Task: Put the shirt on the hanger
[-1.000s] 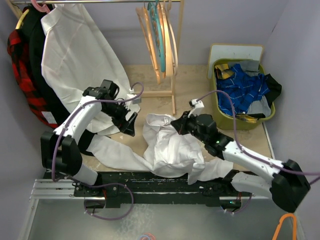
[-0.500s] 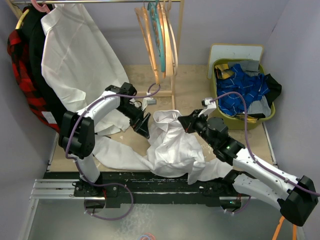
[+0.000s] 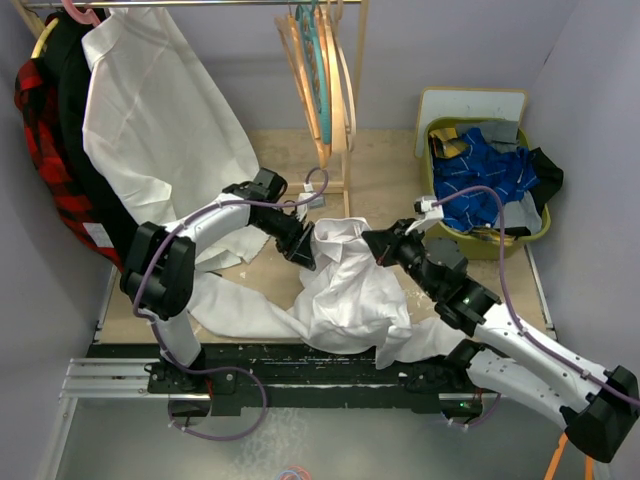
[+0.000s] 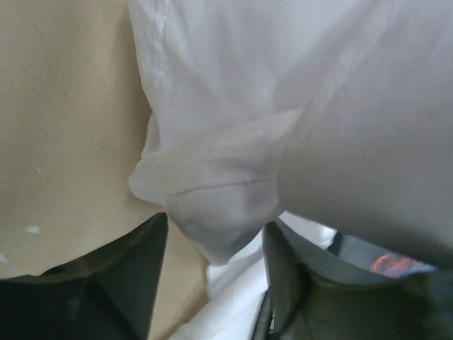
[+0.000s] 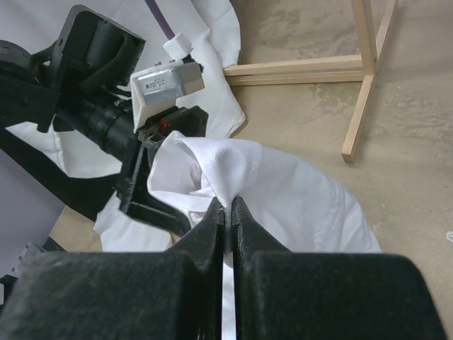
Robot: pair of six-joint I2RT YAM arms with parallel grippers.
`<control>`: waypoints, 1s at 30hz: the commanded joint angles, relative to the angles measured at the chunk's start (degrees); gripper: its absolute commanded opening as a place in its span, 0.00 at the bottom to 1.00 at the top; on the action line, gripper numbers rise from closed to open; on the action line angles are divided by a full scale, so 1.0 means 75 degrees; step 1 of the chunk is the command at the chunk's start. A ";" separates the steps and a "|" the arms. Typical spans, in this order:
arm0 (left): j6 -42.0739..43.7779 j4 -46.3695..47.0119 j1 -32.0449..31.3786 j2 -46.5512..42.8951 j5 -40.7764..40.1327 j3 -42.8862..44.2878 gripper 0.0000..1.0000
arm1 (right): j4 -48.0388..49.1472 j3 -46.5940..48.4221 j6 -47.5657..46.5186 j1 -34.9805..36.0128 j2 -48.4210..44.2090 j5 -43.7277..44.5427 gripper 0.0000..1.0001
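The shirt (image 3: 345,290), white and wrinkled, lies bunched on the table between both arms. My right gripper (image 3: 372,243) is shut on a raised fold of it; in the right wrist view the gripper (image 5: 228,205) pinches a peak of the shirt (image 5: 297,191). My left gripper (image 3: 310,252) is at the shirt's left edge. In the left wrist view it (image 4: 216,241) is open, its dark fingers (image 4: 134,262) apart on either side of a hanging fold of shirt (image 4: 212,205). The hanger (image 3: 347,95), pale tan wood, hangs among others on the rack behind.
A large smooth white garment (image 3: 150,110) hangs at the back left beside red plaid and black clothes (image 3: 40,110). A green bin (image 3: 440,215) with blue cloth stands at the right. The wooden rack's post and foot (image 3: 347,190) stand just behind the shirt.
My left gripper has swung right, from beside the large white garment to the shirt, and its jaws have narrowed round a fold. The right gripper has carried its fold up and to the right.
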 commanded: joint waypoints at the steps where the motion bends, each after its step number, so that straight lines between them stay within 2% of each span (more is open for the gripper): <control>1: -0.0333 0.0664 -0.0074 -0.0017 0.0223 0.0343 0.23 | 0.0131 0.0479 0.0049 0.0010 -0.0336 0.0280 0.00; 2: -0.0319 0.0515 -0.0075 -0.0046 0.0152 0.0523 0.01 | 0.0123 0.0508 0.0042 0.0007 -0.0358 0.0270 0.00; 3: -0.0190 0.0223 -0.0069 -0.0111 0.0077 0.0745 0.00 | 0.0091 0.0557 0.0021 0.0013 -0.0361 0.0256 0.00; 6: 0.0147 -0.0378 0.0253 -0.0911 -0.0291 0.1071 0.00 | 0.0042 0.0751 -0.0121 0.0013 -0.0276 0.0109 0.00; 10: -0.0016 -0.0365 0.1526 -0.2485 -0.0844 0.1014 0.00 | 0.0087 0.1048 -0.0530 0.0011 0.0105 -0.0470 0.00; 13: 0.0403 -0.1190 0.2188 -0.3104 -0.1476 0.1351 0.00 | 0.0296 0.1246 -0.0808 0.0008 0.0439 -0.0943 0.00; 17: 0.0470 -0.1689 0.2304 -0.3770 -0.2180 0.1543 0.00 | 0.0372 0.1971 -0.1518 -0.0009 0.1084 -0.1688 0.00; 21: 0.0405 -0.2121 0.2304 -0.4003 -0.2625 0.2199 0.00 | -0.0092 0.3166 -0.2421 -0.0054 0.1841 -0.2448 0.00; 26: 0.0492 -0.2790 0.2310 -0.4162 -0.2660 0.3346 0.00 | -0.0681 0.5118 -0.3096 -0.0069 0.2533 -0.3018 0.00; 30: 0.1187 -0.3677 0.2333 -0.4397 -0.2618 0.4179 0.00 | -0.1443 0.6731 -0.3332 -0.0070 0.3023 -0.3448 0.00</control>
